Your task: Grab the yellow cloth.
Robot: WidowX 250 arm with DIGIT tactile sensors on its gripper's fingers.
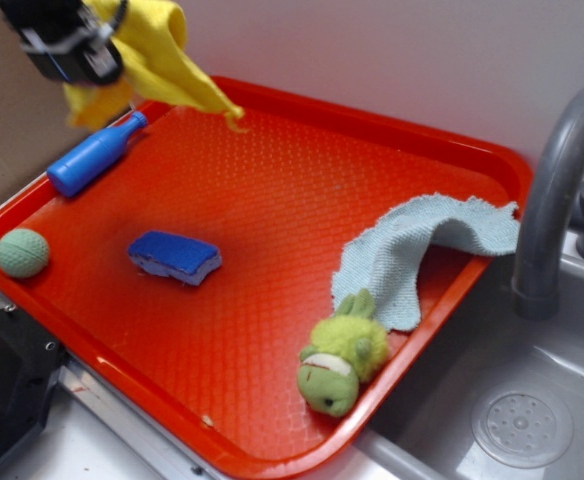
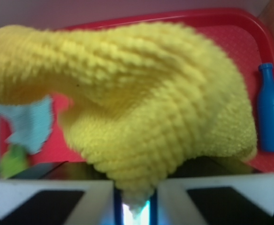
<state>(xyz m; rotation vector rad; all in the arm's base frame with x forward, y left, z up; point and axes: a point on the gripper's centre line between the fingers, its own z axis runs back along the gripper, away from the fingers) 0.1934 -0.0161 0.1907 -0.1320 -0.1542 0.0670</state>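
The yellow cloth (image 1: pixel 162 60) is a bright yellow terry rag hanging from my gripper (image 1: pixel 77 50) at the top left, lifted off the red tray (image 1: pixel 302 190). In the wrist view the yellow cloth (image 2: pixel 141 108) fills most of the frame, and its tip is pinched between my gripper's (image 2: pixel 134 206) two white fingers. The jaws are shut on it.
On the tray lie a blue toy bottle (image 1: pixel 94 153) at the back left, a green ball (image 1: pixel 22 252), a blue sponge (image 1: pixel 175 257), a green plush frog (image 1: pixel 340 358) and a pale blue-grey cloth (image 1: pixel 412 250). A grey faucet (image 1: pixel 562 180) and sink (image 1: pixel 512 420) stand to the right.
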